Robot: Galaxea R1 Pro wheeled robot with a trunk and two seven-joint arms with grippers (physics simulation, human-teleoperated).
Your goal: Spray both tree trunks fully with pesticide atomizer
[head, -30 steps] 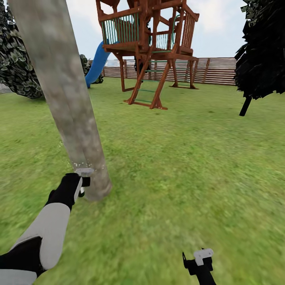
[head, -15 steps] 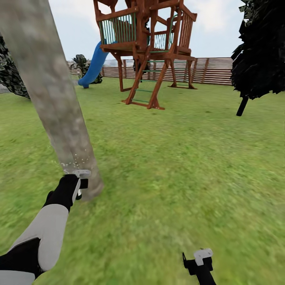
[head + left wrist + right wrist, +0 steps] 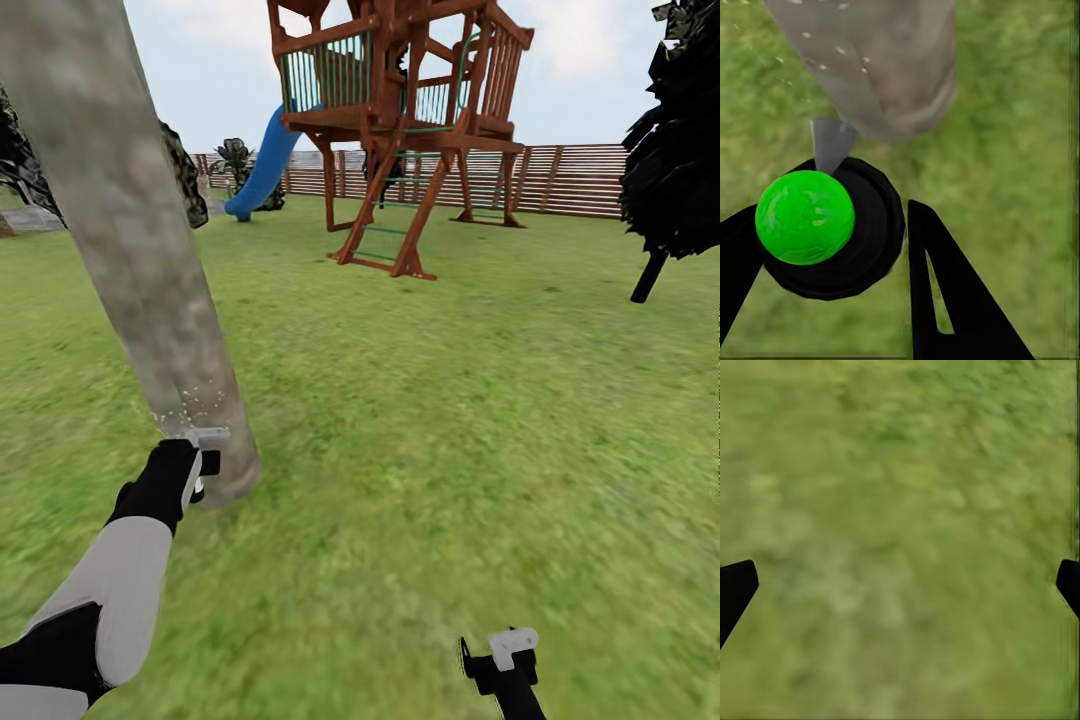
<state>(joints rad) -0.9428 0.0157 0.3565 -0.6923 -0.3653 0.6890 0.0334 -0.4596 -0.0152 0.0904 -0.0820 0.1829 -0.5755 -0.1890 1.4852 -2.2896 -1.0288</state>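
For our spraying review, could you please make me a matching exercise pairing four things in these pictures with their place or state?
Things:
1. atomizer
2. tree trunk
3. right gripper
4. slide

States:
A. open over bare grass
B. blue, beside the wooden play tower
C. held between the left gripper's fingers
D. flecked with white specks near its base

Pairs: 1-C, 2-D, 3-A, 4-B

tree trunk point(image 3: 140, 250) top cropped, grass point(image 3: 900, 510) blurred
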